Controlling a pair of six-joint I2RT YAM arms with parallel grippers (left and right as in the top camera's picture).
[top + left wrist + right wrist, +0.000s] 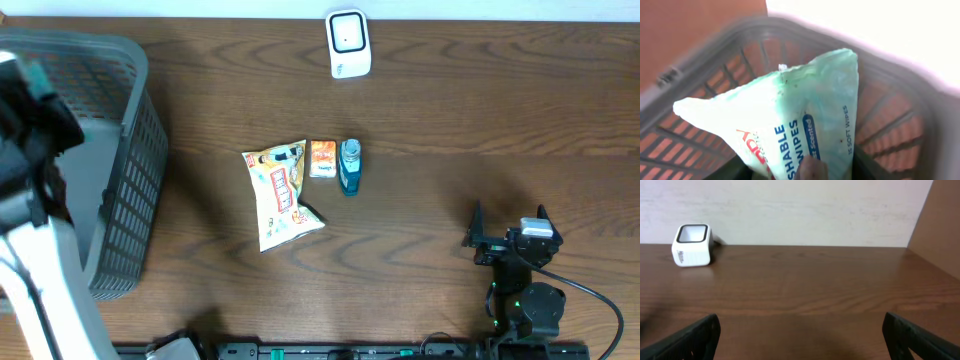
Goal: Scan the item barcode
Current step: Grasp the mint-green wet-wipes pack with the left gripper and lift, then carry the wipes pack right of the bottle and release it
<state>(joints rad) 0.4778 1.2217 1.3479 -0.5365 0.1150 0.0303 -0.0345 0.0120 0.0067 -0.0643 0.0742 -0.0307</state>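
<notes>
Left tool (pixel 809 174) with wipes pack (pixel 790 115) over basket (pixel 135 170)

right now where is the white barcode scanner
The scanner stands at the far edge of the table, about centre in the overhead view, well beyond the blue bottle. The right wrist view has it at upper left.

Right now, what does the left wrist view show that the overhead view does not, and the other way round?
Only the left wrist view plainly shows the pale green pack of wipes, with its blue lettering, close to the camera. Only the overhead view shows the white box-shaped scanner, the yellow snack bag, the small orange packet, the teal bottle and the open right gripper. Both show the grey plastic mesh basket.
</notes>
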